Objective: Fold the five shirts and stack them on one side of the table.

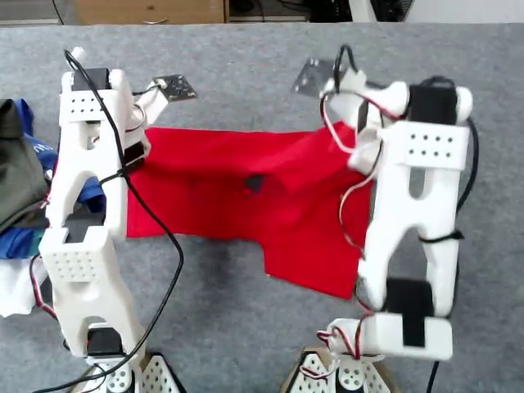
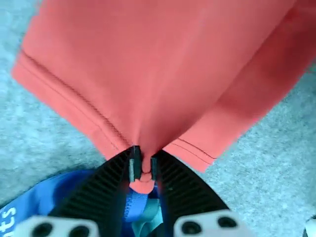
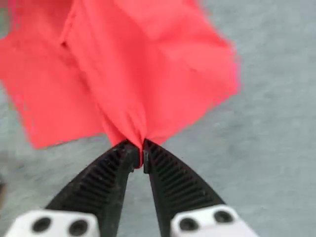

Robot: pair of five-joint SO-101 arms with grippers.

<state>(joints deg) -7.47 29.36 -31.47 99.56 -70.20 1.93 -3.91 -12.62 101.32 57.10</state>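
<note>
Both jaws clamped: my left gripper and right gripper each pinch an end of the red shirt, spreading it across mid-table, ready for a fold, I judge. Other shirts heap at the left edge.

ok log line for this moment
left gripper: shut on red shirt | right gripper: shut on red shirt | pile: near left gripper

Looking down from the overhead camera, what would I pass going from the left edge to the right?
Pile of crumpled clothes → left arm → red shirt → right arm.
</note>
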